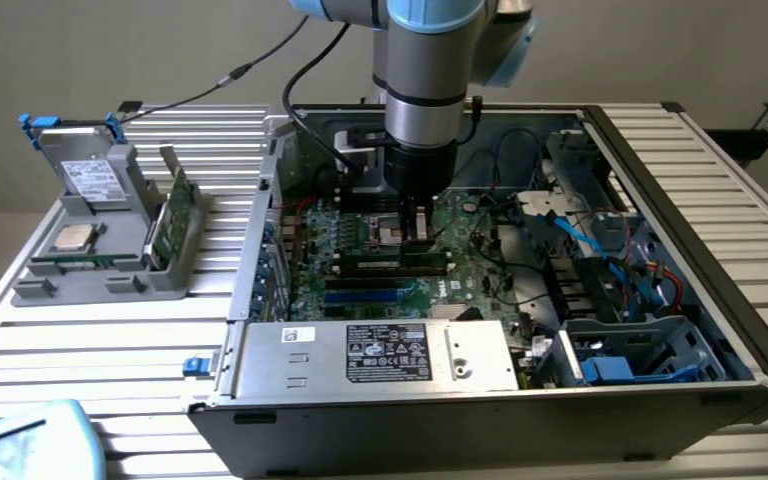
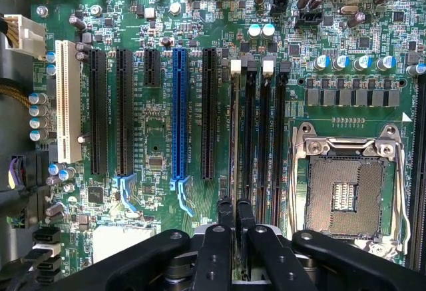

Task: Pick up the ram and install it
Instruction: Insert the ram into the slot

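Note:
The ram [image 2: 234, 138] shows edge-on as a thin dark-green strip standing in the memory slot nearest the black expansion slots, with a white latch [image 2: 235, 66] at its far end. My gripper [image 2: 234, 206] has its black fingers [image 2: 225, 212] pressed close on both sides of the strip's near end, shut on it. In the exterior view my gripper [image 1: 418, 230] reaches straight down into the open computer case, just above the memory slots [image 1: 391, 262] on the motherboard [image 1: 357, 235]. Three empty black memory slots [image 2: 264, 138] lie alongside the ram.
The open CPU socket [image 2: 346, 191] lies beside the memory slots, and a blue expansion slot [image 2: 178, 111] on the other side. A silver power supply [image 1: 377, 350] fills the case front, with cables [image 1: 584, 240] on the exterior view's right. A grey holder [image 1: 104, 250] with a green board [image 1: 171, 205] stands outside.

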{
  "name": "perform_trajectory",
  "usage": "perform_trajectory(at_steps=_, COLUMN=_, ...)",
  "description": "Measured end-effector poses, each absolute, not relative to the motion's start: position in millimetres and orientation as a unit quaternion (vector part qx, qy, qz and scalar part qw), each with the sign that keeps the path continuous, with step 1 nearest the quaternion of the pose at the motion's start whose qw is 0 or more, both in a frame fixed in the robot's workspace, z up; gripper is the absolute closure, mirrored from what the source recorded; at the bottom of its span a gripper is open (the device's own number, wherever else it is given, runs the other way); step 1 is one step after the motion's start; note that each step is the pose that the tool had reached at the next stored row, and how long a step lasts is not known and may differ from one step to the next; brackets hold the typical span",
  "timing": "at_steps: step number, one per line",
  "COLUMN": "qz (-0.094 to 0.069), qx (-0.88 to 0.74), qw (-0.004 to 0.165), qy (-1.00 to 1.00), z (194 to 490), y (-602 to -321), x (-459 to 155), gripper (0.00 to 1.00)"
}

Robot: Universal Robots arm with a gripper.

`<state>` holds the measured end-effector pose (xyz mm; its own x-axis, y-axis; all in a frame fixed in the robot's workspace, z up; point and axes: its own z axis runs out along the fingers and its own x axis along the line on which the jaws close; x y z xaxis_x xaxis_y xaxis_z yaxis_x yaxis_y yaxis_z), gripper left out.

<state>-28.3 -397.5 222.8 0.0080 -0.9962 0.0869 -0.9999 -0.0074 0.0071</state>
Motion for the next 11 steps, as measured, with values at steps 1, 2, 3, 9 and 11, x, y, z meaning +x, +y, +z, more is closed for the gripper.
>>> perform_trajectory(at_steps=1, qz=0.028, qx=0.709, qw=0.033, qy=-0.704, z=222.8, y=-397.5, x=-28.3, gripper=0.79)
perform_trajectory(at_steps=2, qz=0.028, qx=0.709, qw=0.033, qy=-0.704, z=222.8, y=-397.5, x=-28.3, gripper=0.73)
perform_trajectory(at_steps=3, qz=0.028, qx=0.709, qw=0.033, qy=-0.704, z=222.8, y=-397.5, x=-28.3, gripper=0.73)
perform_trajectory(at_steps=9, qz=0.028, qx=0.709, qw=0.033, qy=-0.704, z=224.6, y=-397.4, x=-28.3, gripper=0.55)
perform_trajectory(at_steps=11, qz=0.028, qx=0.709, qw=0.033, qy=-0.704, z=228.3, y=-397.5, x=-28.3, gripper=0.55)
